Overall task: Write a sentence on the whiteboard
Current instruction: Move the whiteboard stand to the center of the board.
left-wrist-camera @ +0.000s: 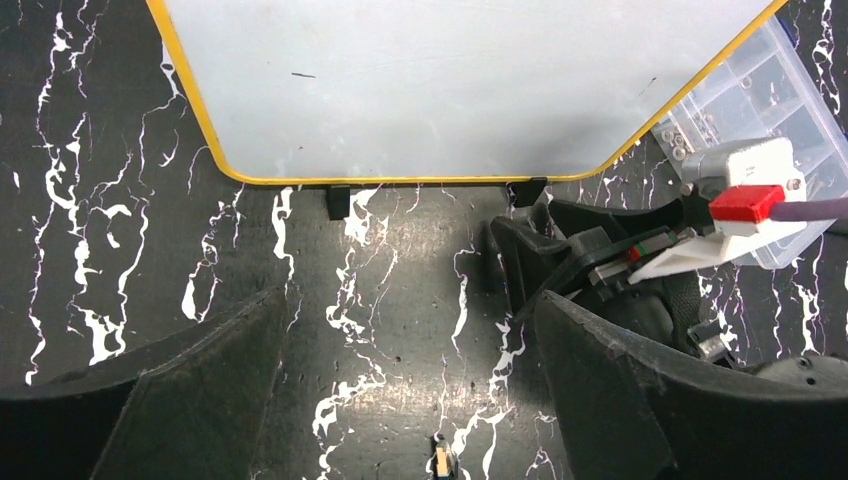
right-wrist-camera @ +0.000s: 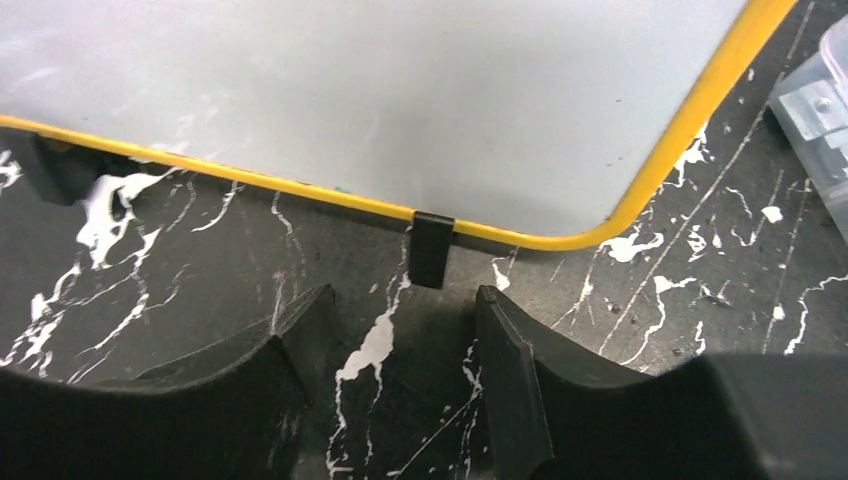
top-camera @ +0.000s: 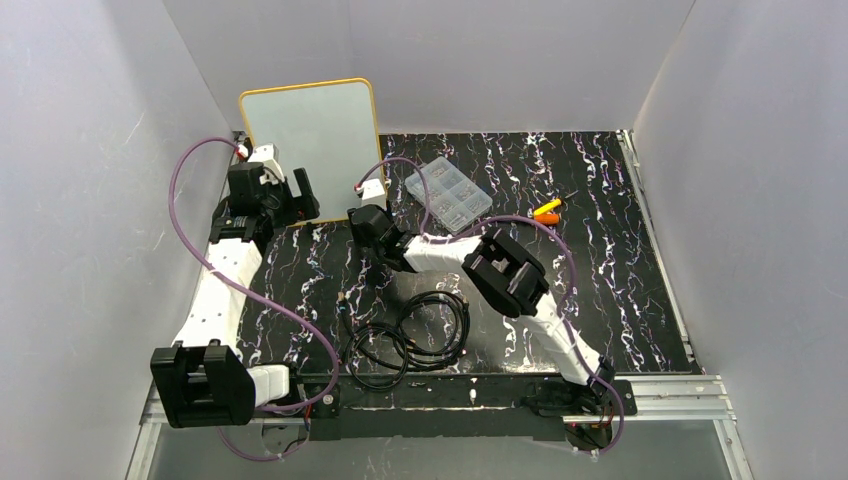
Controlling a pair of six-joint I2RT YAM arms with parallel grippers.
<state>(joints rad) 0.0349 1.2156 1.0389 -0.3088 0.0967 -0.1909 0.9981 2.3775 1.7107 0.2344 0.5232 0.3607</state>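
Whiteboard [top-camera: 308, 125] stands upright at the far left of the desk [top-camera: 600, 280], near a clear compartment box [top-camera: 448, 194]. You have both arms stretched toward its lower edge. Your left end effector [left-wrist-camera: 408, 320] is spread wide with nothing in it, well above the desk in front of the yellow frame [left-wrist-camera: 400, 181]. Your right end effector [right-wrist-camera: 403, 310] is partly open and likewise holds nothing; one black foot [right-wrist-camera: 431, 248] of the board sits just beyond its gap. A few faint specks [left-wrist-camera: 303, 74] mark the white face, possibly smudges, too small to read.
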